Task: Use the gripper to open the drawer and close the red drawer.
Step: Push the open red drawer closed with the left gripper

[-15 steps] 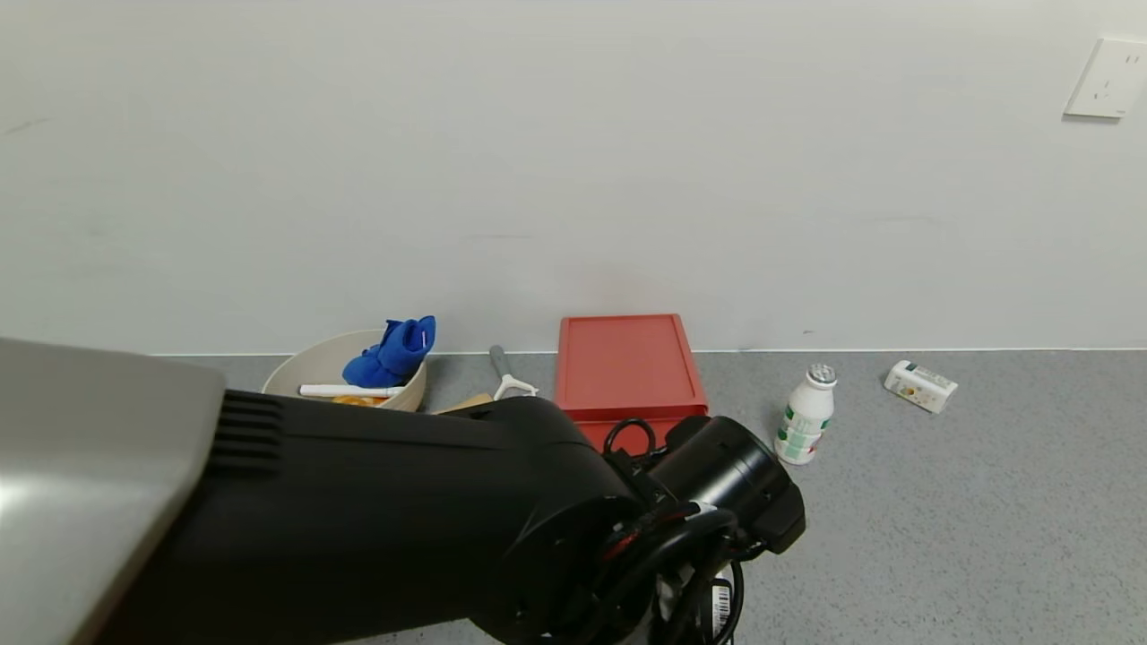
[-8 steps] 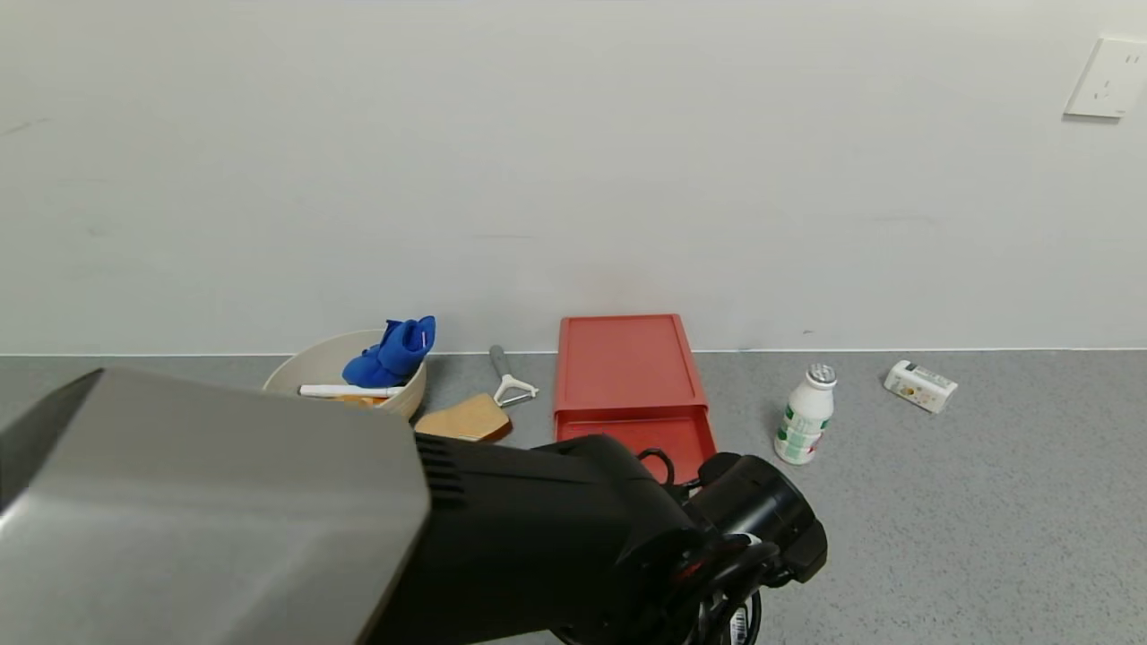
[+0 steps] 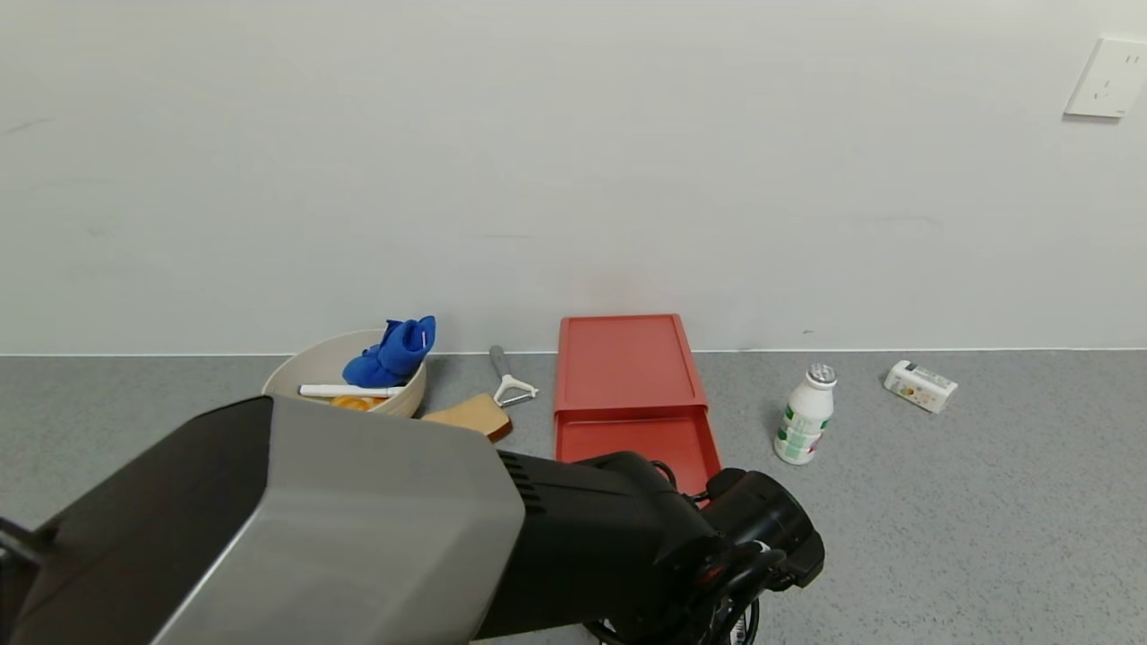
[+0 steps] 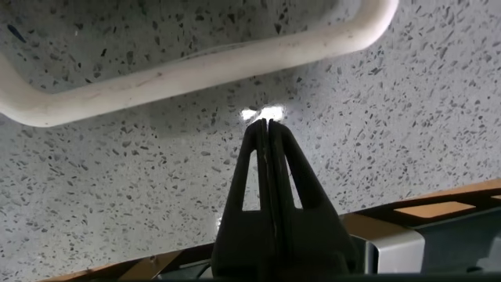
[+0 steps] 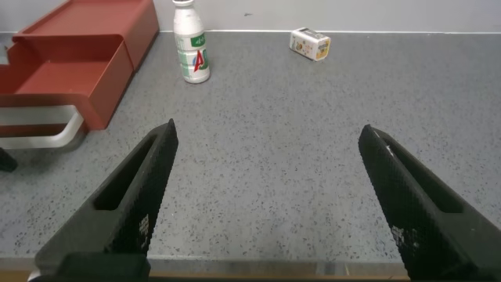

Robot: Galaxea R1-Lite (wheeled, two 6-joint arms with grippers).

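The terracotta-red drawer box (image 3: pixel 623 363) stands against the wall, its tray (image 3: pixel 638 441) pulled out toward me. My left arm's wrist (image 3: pixel 762 528) covers the tray's front in the head view. In the left wrist view my left gripper (image 4: pixel 266 122) is shut and empty, its tips just outside the white loop handle (image 4: pixel 196 72), pointing down at the counter. My right gripper (image 5: pixel 270 141) is open and empty over bare counter, to the right of the drawer (image 5: pixel 78 55) and its handle (image 5: pixel 47 135).
A beige bowl (image 3: pixel 314 369) with a blue cloth (image 3: pixel 392 351), a peeler (image 3: pixel 509 376) and a wooden piece (image 3: pixel 468 415) lie left of the drawer. A white bottle (image 3: pixel 805 414) and a small carton (image 3: pixel 920 386) are on its right.
My left arm has drawn back toward me and lower in the head view. The drawer tray has not moved.
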